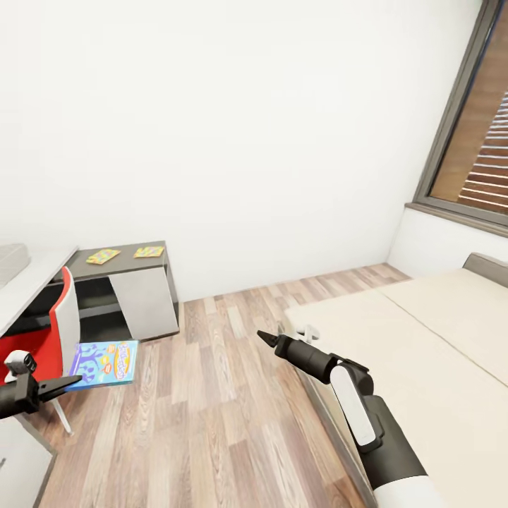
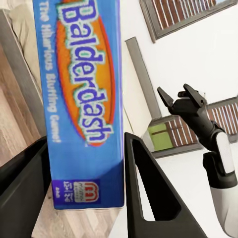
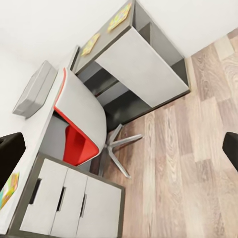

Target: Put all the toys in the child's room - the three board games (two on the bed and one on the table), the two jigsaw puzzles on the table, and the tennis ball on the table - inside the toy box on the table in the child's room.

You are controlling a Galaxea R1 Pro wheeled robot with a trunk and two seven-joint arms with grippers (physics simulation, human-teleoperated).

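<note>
My left gripper (image 1: 70, 382) (image 2: 84, 163) is shut on a blue board game (image 1: 104, 363) (image 2: 84, 94), held above the wood floor beside the red chair. My right gripper (image 1: 268, 339) (image 2: 179, 96) hangs open and empty near the bed's (image 1: 423, 353) corner. Two jigsaw puzzles (image 1: 103, 256) (image 1: 149, 251) (image 3: 90, 43) (image 3: 120, 16) lie on the table's lower dark section (image 1: 127, 262). The grey toy box (image 1: 10, 259) (image 3: 34, 88) stands on the light desk top (image 1: 39, 275). A colourful flat thing (image 3: 6, 191) is cut off at the desk's edge. The tennis ball is out of view.
A red and white swivel chair (image 1: 60, 328) (image 3: 79, 119) is pushed up to the desk, next to white drawers (image 3: 74, 198). Open plank floor (image 1: 212, 395) lies between desk and bed. A dark-framed window (image 1: 473, 141) is at the right.
</note>
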